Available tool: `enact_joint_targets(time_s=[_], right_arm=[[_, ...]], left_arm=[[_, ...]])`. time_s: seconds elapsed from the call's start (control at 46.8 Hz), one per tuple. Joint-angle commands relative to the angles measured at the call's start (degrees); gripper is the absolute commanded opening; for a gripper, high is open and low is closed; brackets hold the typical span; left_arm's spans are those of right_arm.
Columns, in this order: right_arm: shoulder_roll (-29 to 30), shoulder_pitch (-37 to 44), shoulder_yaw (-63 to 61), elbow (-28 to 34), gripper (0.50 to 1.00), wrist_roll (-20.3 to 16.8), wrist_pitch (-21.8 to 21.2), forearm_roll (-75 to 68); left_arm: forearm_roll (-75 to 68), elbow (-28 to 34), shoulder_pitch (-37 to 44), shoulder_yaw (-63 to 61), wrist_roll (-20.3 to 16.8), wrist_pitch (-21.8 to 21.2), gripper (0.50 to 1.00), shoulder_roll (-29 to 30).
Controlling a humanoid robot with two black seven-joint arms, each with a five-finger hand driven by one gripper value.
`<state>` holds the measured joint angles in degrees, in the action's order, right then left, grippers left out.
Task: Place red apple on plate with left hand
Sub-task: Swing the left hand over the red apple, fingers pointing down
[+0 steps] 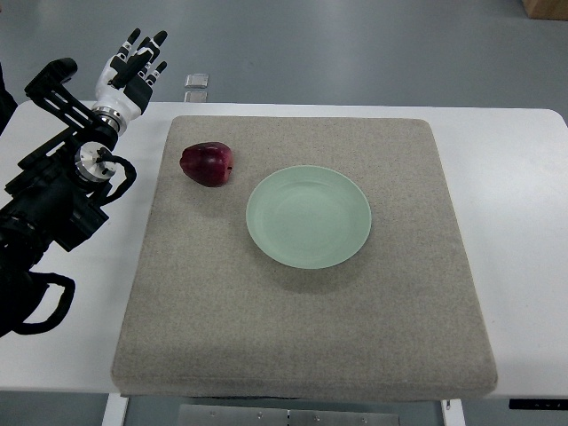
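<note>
A dark red apple (207, 164) lies on the grey mat (302, 337), just left of a pale green plate (309, 216) that sits near the mat's middle with nothing on it. My left hand (135, 67) is raised at the far upper left, beyond the table's back edge, about a hand's length up and left of the apple. Its white and black fingers (145, 51) are stretched out and hold nothing. The black left arm (53, 195) runs along the left side.
The mat covers most of a white table (524, 204). A small clear object (197, 81) lies on the floor behind the table's back edge. A brown box corner (546, 7) shows at the top right.
</note>
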<state>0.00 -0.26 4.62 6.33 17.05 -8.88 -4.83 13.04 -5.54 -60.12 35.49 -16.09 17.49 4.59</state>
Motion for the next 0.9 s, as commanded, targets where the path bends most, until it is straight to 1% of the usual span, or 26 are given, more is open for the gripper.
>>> enact_joint_targets(time_s=[0.0,0.321,0.385,0.513,0.662,0.748,0.876], right_arm=[[0.00,0.00,-0.05,0.00,0.964,0.00,0.00,0.00],[0.00,0.00,0.03,0.00,0.964,0.00,0.00,0.00],[0.00,0.00,0.03,0.00,0.964,0.00,0.00,0.00],[0.00,0.00,-0.05,0.00,0.964,0.00,0.00,0.00],[0.00,0.00,0.03,0.00,0.964,0.00,0.00,0.00],[0.00,0.00,0.03,0.00,0.964,0.00,0.00,0.00],[0.00,0.00,0.03,0.00,0.964,0.00,0.00,0.00]], left_arm=[[-0.03,0.00,0.01,-0.07,0.00,0.00,0.994,-0.02],[-0.21,-0.18,-0.52,-0.24,0.00,-0.44,0.994,-0.02],[-0.38,-1.22,-0.52,-0.86,0.18,-0.35,0.994,0.06],[-1.87,-4.30,-0.96,-8.31,0.35,-0.53,0.994,0.07],[-3.54,-5.19,-2.45,-17.37,0.35,0.09,0.994,0.06],[-6.52,-5.27,-3.33,-20.01,0.35,0.26,0.994,0.24],[-15.83,-6.68,-4.21,-20.72,0.35,0.26,0.994,0.77]])
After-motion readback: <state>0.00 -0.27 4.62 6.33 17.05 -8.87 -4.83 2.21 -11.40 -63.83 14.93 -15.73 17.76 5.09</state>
